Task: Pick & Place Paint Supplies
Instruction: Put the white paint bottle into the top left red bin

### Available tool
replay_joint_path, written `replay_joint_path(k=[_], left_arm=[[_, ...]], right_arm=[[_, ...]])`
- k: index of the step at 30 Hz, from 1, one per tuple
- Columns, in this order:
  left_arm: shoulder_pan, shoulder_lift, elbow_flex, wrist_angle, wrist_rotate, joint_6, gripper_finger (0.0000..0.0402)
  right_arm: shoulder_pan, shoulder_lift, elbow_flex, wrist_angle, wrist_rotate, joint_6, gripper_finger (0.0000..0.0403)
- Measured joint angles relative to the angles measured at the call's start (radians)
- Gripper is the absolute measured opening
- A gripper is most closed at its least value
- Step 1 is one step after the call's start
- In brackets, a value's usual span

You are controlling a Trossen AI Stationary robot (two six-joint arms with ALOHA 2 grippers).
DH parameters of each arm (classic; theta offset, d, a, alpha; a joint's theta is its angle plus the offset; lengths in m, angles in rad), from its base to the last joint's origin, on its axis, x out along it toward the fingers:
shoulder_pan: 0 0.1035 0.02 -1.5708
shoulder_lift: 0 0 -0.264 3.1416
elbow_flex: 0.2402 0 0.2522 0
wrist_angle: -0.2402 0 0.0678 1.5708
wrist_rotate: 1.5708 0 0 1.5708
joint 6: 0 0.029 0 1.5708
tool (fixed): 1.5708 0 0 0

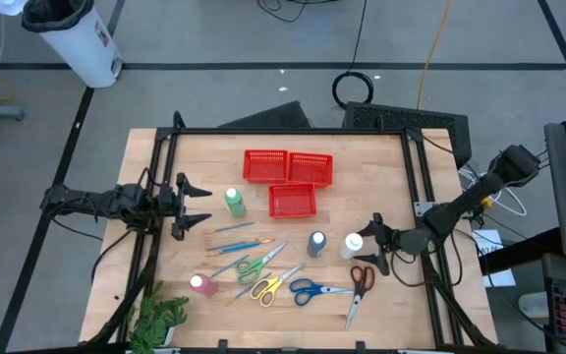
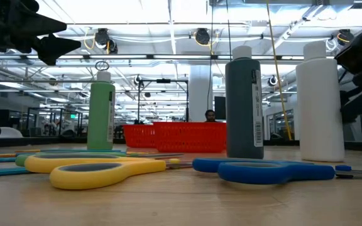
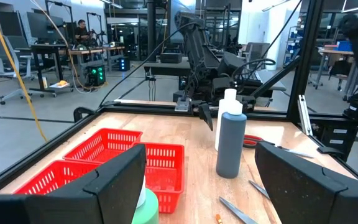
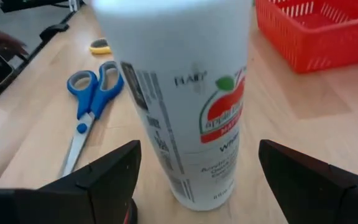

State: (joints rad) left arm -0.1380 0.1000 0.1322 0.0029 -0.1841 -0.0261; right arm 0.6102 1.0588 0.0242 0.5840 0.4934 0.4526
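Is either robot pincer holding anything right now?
No. The right pincer is open around the white bottle without gripping; the left pincer is open near the green bottle.

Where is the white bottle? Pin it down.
In the high view the white bottle stands upright on the table's right side, just right of the grey-blue bottle, with the open right gripper beside it.

The white bottle (image 4: 185, 99) bears a red apple logo with partly legible "apple" lettering
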Motion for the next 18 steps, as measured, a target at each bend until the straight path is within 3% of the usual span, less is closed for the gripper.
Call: replay_joint_path(k=[11,18], left_arm=[[0.000,0.000,0.000,0.000,0.000,0.000,0.0310],[0.000,0.000,0.000,0.044,0.000,0.000,0.0310]], right_arm=[[-0.002,0.343,0.157,0.039,-0.001,-0.018,0.0315],[-0.002,0.422,0.193,0.074,0.002,-0.020,0.0312]])
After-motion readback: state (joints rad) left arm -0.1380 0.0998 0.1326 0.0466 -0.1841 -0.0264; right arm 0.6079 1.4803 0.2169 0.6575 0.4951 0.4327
